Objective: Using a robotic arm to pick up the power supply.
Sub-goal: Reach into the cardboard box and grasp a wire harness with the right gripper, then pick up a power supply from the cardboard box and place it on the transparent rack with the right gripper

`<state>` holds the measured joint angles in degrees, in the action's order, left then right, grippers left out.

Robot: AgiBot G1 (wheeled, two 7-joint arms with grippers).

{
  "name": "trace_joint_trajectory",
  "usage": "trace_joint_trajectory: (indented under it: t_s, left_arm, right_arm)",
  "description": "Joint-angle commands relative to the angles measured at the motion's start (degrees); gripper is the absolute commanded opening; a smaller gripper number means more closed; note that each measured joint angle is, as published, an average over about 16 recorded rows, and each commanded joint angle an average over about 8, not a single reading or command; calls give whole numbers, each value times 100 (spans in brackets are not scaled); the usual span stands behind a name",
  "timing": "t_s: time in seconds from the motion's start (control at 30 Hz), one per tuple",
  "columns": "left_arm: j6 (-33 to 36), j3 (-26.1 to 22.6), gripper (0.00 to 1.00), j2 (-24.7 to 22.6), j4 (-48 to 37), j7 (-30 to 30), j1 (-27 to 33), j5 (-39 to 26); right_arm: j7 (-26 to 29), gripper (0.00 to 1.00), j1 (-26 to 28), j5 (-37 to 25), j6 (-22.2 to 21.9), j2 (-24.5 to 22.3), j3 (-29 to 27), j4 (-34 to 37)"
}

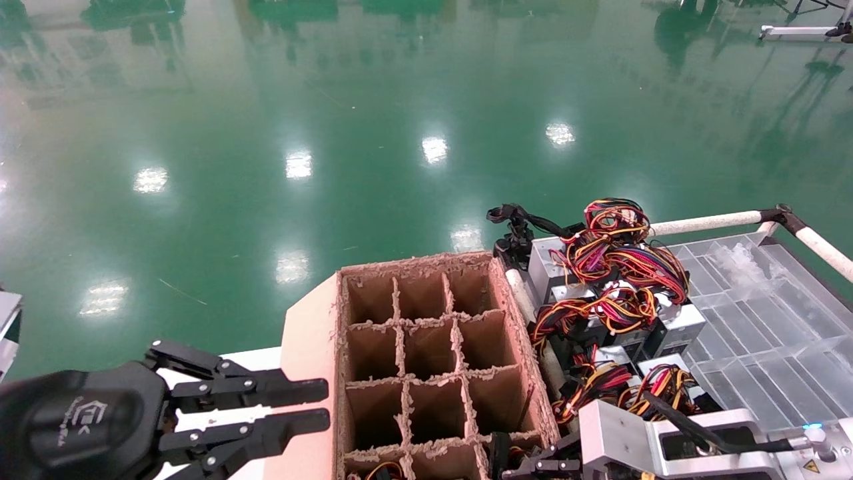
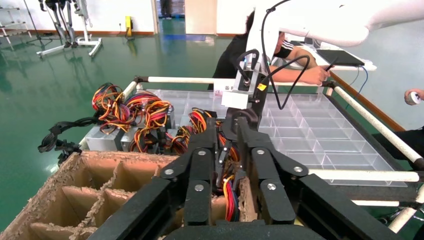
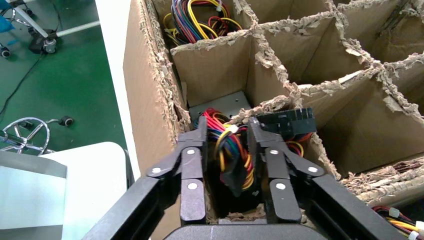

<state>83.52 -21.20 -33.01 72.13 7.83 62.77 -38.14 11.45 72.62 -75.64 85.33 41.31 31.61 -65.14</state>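
**While left arm hangs idle, right gripper is closing on wires in the carton**

Where the brown cardboard carton with shredded-edge dividers (image 1: 310,333) sits at 6 o'clock in the head view, the right gripper (image 3: 227,127) is down in the cell at the carton's 5 o'clock corner. Only its silver wrist housing and a bit of black linkage show from the head camera.

Right wrist view:
- Long black fingers (image 3: 192,165) stand either side of the multicoloured wire bundle (image 3: 230,150) (red, yellow, orange, blue). The bundle fills the narrow gap and the jaws are still closing on the wires.
- The silver-grey metal power supply (image 3: 220,102) lies low in that same cell under the wires. Only a patch of bare plate is visible.
- A black multi-pin connector (image 3: 287,120) rests on the divider edge just beside the far finger.
- The neighbouring cell holds another tangle of wires; whether there is a box under it, cannot tell.

The left gripper (image 1: 326,402) is at 8 o'clock in the head view, just outside the carton's flap. Its fingers are parallel, nearly closed, and hold nothing.

At 3 o'clock of the carton is a heap of grey boxes with yellow, orange and purple wiring (image 1: 613,280). It rests against a clear plastic compartment tray (image 1: 766,313). A glossy green floor (image 1: 333,100) runs from 9 to 1 o'clock.
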Motion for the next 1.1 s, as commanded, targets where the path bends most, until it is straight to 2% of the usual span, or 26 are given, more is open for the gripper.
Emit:
trace_joint_trajectory:
  t_s: [0.03, 0.6, 1.1]
  left_arm:
    - [0, 0, 100, 0, 0, 0, 0, 0]
    - [0, -1, 100, 0, 0, 0, 0, 0]
    - [-1, -1, 100, 0, 0, -1, 0, 1]
  right_arm:
    - [-13, 0, -20, 11, -9, -15, -8, 6]
    - [0, 0, -55, 232, 24, -188, -138, -98]
    - [529, 0, -20, 1147, -124, -675, -694, -635]
